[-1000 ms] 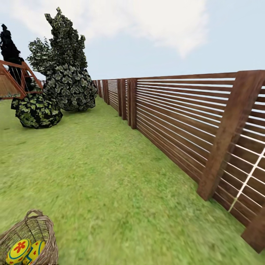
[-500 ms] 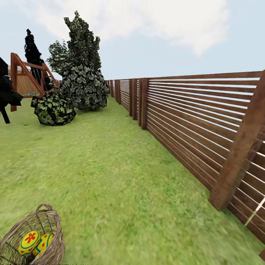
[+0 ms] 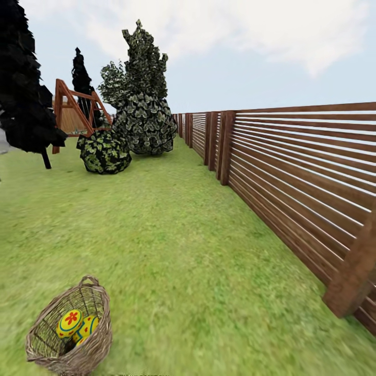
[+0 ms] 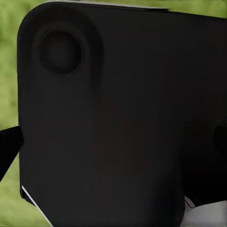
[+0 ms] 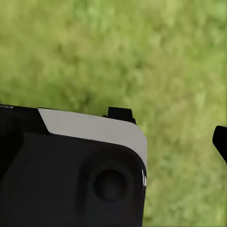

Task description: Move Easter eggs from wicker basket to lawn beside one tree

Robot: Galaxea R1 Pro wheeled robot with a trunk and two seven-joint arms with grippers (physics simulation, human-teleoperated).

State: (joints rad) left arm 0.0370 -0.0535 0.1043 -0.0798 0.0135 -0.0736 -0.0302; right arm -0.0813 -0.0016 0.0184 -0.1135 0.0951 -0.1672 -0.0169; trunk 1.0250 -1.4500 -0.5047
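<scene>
The wicker basket (image 3: 70,334) sits on the lawn (image 3: 172,245) at the lower left of the head view, tilted a little, with yellow Easter eggs (image 3: 69,322) nested inside; two show plainly, and a third cannot be made out. No writing or labels can be read anywhere. A wooden slat fence (image 3: 292,172) bounds the grass along the right side, running back toward mottled bushes (image 3: 104,151) and a tall leafy shrub (image 3: 143,99); a dark conifer (image 3: 23,89) and a wooden playset frame (image 3: 75,109) stand at the far left. Between basket and fence the grass lies open. Whether either arm's jaws are spread or pressed together cannot be told: dark robot housing (image 4: 113,123) blocks the left wrist view, and housing (image 5: 71,165) over grass takes up much of the right wrist view.
</scene>
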